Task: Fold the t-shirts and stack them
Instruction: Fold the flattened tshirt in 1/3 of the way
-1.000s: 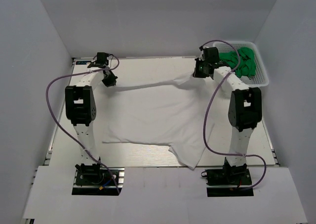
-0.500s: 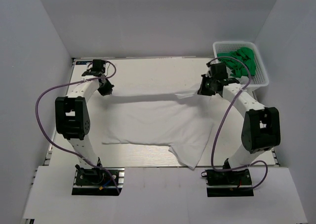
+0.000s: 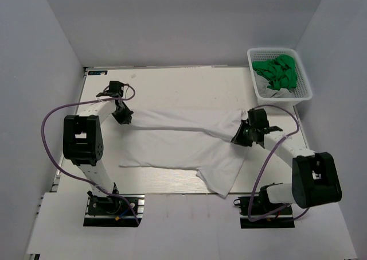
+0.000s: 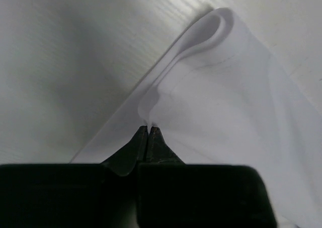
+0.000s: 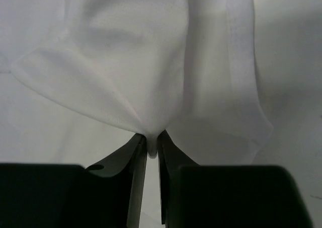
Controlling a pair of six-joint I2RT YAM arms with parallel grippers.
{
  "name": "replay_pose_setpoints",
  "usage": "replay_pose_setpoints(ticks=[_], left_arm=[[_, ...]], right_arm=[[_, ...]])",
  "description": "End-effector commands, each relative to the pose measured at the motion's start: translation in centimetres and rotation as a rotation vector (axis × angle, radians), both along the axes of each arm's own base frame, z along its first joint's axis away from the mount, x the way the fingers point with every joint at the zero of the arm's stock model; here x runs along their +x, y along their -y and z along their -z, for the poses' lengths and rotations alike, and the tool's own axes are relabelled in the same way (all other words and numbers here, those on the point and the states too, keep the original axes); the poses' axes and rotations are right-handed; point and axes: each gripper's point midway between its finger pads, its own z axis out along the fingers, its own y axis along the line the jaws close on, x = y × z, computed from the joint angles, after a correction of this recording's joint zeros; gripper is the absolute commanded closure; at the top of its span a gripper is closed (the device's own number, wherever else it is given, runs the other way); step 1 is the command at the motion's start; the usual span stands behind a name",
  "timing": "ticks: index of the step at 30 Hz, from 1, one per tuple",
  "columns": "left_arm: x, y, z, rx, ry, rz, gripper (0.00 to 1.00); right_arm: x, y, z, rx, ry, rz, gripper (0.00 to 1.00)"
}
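White table [image 3: 172, 82] is sitting between plain grey walls. A white t-shirt [image 3: 183, 148] is lying spread out across the middle of it. The left gripper [image 3: 124, 120] is pinching the shirt's far left edge, with its fingers closed tight on a fold of cloth. The right gripper [image 3: 238, 138] is pinching the shirt's right side, low by the table, and a little bunch of cloth is sitting between its tips with a thin gap below. A white basket [image 3: 304, 93] is sitting in the far right corner, holding green cloth [image 3: 278, 70].
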Motion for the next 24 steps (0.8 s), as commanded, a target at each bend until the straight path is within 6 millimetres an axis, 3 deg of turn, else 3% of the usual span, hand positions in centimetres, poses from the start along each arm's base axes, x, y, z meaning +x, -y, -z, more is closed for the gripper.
replay_pose_setpoints(ticks=[1,2,3,6,7,8,9,11,12,14,15,16,20,21,24], left_arm=[[-0.7,0.3,-1.4,-0.032,0.023,-0.024,0.92],[-1.3,0.3,-1.0,-0.031,0.003,-0.025,0.86],[-1.5,0.3,-1.0,-0.034,-0.005,-0.035,0.81],[-2.0,-0.6,-1.3,0.01,-0.033,-0.052,0.51],[-2.4,-0.8,-1.9,0.022,-0.046,-0.056,0.37],[-2.0,-1.0,-2.7,0.033,-0.037,-0.061,0.06],[-1.8,-1.4,-3.5,0.052,-0.023,-0.078,0.0],[-1.4,-1.6,-5.1,0.061,-0.015,-0.082,0.0],[-1.1,-1.6,-5.7,0.061,-0.006,-0.083,0.0],[0.5,-1.3,-7.4,0.049,0.053,-0.07,0.0],[1.1,-0.8,-7.9,0.022,0.076,-0.059,0.0],[2.4,0.2,-8.4,-0.004,0.119,-0.027,0.0],[5.2,3.1,-8.7,-0.124,0.197,0.054,0.0],[5.8,3.6,-7.6,-0.149,0.19,0.067,0.0],[7.5,5.1,-6.9,-0.221,0.197,0.107,0.0]], right_arm=[[0.7,-0.8,-1.0,0.092,0.07,0.073,0.78],[0.6,-0.8,-1.1,0.091,0.075,0.069,0.73],[0.3,-0.9,-0.9,0.084,0.067,0.047,0.57],[0.4,-0.6,-1.6,0.039,0.072,-0.013,0.5],[1.3,-0.8,-3.1,0.043,0.099,-0.02,0.42],[1.6,-0.9,-3.5,0.039,0.109,-0.031,0.35],[2.4,-0.7,-4.5,0.021,0.138,-0.046,0.22],[4.1,-1.0,-7.2,0.019,0.203,-0.058,0.1],[4.5,-0.8,-7.1,0.003,0.196,-0.06,0.1],[6.5,-1.2,-9.9,0.005,0.263,-0.073,0.1],[7.1,-1.3,-9.4,0.002,0.245,-0.071,0.1],[8.3,-2.0,-10.8,0.02,0.287,-0.086,0.1],[11.3,-3.0,-9.9,0.039,0.298,-0.096,0.1],[11.7,-3.1,-8.8,0.037,0.27,-0.094,0.1],[13.1,-3.2,-7.5,0.038,0.254,-0.076,0.1]])
